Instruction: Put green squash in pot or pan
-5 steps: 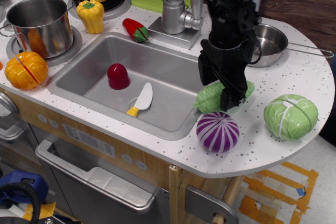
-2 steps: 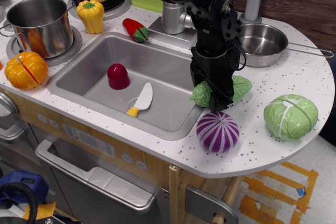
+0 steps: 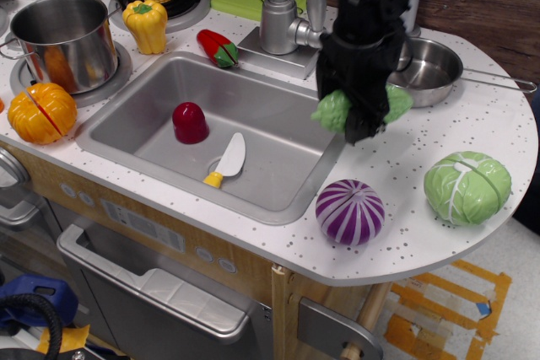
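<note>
Step in hand: carry. The gripper (image 3: 361,114), upper centre-right of the frame, is clamped across the middle of the green squash (image 3: 334,110); both green ends stick out either side of the black fingers. The squash looks to hang clear of the speckled counter (image 3: 498,124), over the right edge of the sink (image 3: 253,124); no contact shows beneath it.

The pan (image 3: 430,69) sits further toward the upper right, wire handle pointing right, bowl partly hidden behind the arm. It appears empty.

Next move, as judged: travel up and to the right in the frame until the squash is over the pan's bowl, then lower and release. The squash is long against a shallow pan, so it probably needs centring over the bowl or one end may ride on the rim.

Against the frame 0.4 s ago: the squash then lay low on the counter just above the purple cabbage (image 3: 350,212); now it is higher in the frame and closer to the pan. The arm has swung upward and right with it. Purple cabbage, green cabbage (image 3: 467,187), knife (image 3: 226,160) unchanged.
</note>
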Controlling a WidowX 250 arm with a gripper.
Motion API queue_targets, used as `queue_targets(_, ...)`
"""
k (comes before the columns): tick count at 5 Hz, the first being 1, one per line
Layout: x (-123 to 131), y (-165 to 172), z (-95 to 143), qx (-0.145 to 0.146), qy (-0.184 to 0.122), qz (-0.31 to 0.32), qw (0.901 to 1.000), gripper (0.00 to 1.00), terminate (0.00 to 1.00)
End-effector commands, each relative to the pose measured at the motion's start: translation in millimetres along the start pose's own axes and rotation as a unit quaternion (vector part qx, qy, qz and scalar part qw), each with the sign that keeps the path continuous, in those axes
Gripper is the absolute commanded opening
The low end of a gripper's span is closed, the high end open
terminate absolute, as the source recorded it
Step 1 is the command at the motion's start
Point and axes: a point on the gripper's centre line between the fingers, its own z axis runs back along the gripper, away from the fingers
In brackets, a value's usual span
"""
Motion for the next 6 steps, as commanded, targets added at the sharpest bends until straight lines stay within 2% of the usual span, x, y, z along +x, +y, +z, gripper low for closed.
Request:
queue_targets(1, 32.9, 27.8, 23.6, 0.050, -0.032, -0.008, 0.9982, 0.00, 0.00)
queue_targets(2, 52.7, 46.8, 18.8, 0.073, -0.037, -0.034, 0.9961, 0.00, 0.00)
queue_targets(3, 66.6, 61.1, 6.3, 0.068, -0.054, -0.057, 0.9947, 0.00, 0.00)
queue_targets(4, 80.0, 67.1, -2.2, 0.069, -0.065, -0.073, 0.9928, 1.00, 0.00)
queue_targets(5, 84.3, 72.0, -2.2, 0.091, -0.073, -0.099, 0.9882, 1.00, 0.00)
queue_targets(6, 84.3, 72.0, -2.2, 0.091, -0.073, -0.099, 0.9882, 1.00, 0.00)
